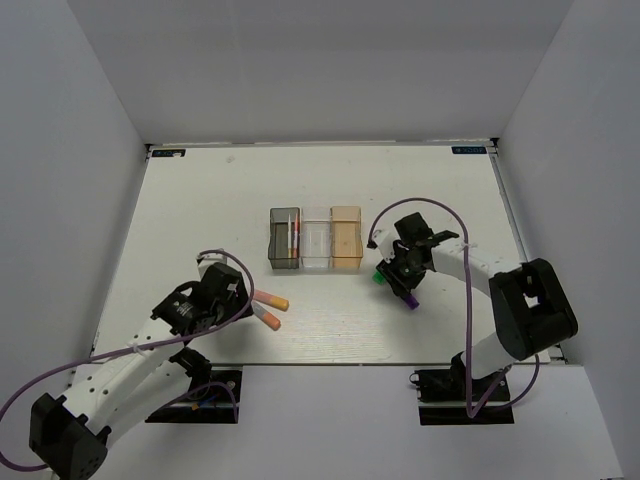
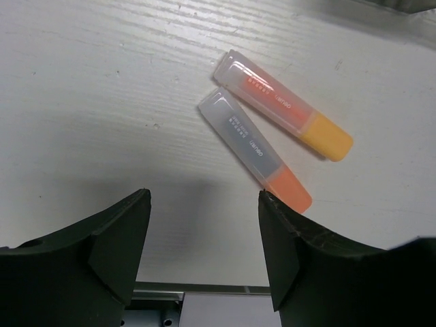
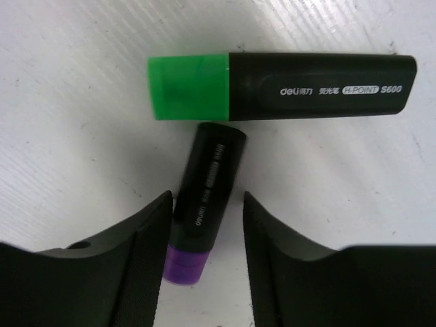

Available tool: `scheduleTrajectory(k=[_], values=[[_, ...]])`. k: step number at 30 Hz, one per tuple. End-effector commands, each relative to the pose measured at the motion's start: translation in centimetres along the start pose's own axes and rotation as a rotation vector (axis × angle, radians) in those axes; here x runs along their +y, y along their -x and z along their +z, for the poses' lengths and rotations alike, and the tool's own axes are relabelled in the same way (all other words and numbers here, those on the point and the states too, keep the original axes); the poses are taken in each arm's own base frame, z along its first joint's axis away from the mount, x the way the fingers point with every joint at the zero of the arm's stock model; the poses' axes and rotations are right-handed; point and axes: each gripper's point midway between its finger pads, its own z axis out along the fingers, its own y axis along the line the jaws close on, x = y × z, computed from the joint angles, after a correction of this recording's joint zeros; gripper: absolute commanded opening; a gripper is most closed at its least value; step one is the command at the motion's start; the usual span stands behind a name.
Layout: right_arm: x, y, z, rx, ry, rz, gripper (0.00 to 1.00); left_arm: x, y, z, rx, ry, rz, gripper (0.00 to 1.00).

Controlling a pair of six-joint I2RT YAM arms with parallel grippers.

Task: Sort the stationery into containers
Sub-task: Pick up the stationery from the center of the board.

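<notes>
Two stubby highlighters lie side by side on the table, one with a yellow-orange end and one with an orange end. My left gripper stands open just short of them, with nothing between its fingers. A green-and-black highlighter lies crosswise. Below it, the purple-and-black highlighter sits between the jaws of my right gripper. It rests against the left finger, with a gap at the right finger. The containers stand in a row: dark grey, clear, orange-tan.
A thin pink pen lies inside the dark grey bin. White walls close the table at the back and both sides. The table's near edge runs just under my left gripper.
</notes>
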Motion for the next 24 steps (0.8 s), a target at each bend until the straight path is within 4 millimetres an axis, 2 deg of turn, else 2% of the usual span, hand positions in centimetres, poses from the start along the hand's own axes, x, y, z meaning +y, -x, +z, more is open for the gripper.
scheduleTrajectory(k=[1,4,8,9,12,13,15,19,21,22,24], values=[[0.4,-1.7,0.7,0.077,0.013,0.017,0.43,0.0,-0.5,0.5,0.003,-0.010,-0.036,0.74],[0.8,-2.6,0.9,0.110,0.029,0.018,0.34,0.1,-0.8,0.7,0.011,-0.006,-0.043,0.74],[1.3,-3.4,0.7,0.141,0.054,0.017,0.10,0.1,-0.9,0.8,0.010,-0.008,-0.050,0.74],[1.7,-3.9,0.5,0.162,0.072,0.015,0.07,0.0,-0.9,0.9,0.011,-0.010,-0.051,0.74],[2.8,-3.5,-0.9,0.146,0.124,0.000,0.00,-0.1,-1.1,1.0,0.019,-0.017,-0.061,0.74],[3.1,-2.4,-1.5,0.111,0.150,-0.013,0.00,-0.1,-1.4,1.1,0.029,-0.017,-0.060,0.73],[5.5,-1.8,-3.7,0.071,0.262,-0.032,0.00,-0.3,-1.6,1.3,0.039,-0.021,-0.067,0.73],[7.4,2.5,-8.4,-0.070,0.357,-0.114,0.00,-0.5,-1.6,1.5,0.057,-0.013,-0.073,0.71],[8.5,4.1,-9.4,-0.118,0.413,-0.122,0.00,-0.5,-1.8,1.7,0.068,-0.003,-0.075,0.71],[8.6,6.2,-10.6,-0.167,0.408,-0.154,0.00,-0.6,-1.8,1.7,0.070,-0.002,-0.086,0.71],[9.1,8.0,-10.3,-0.179,0.446,-0.111,0.00,-0.5,-2.2,2.0,0.080,-0.001,-0.093,0.71]])
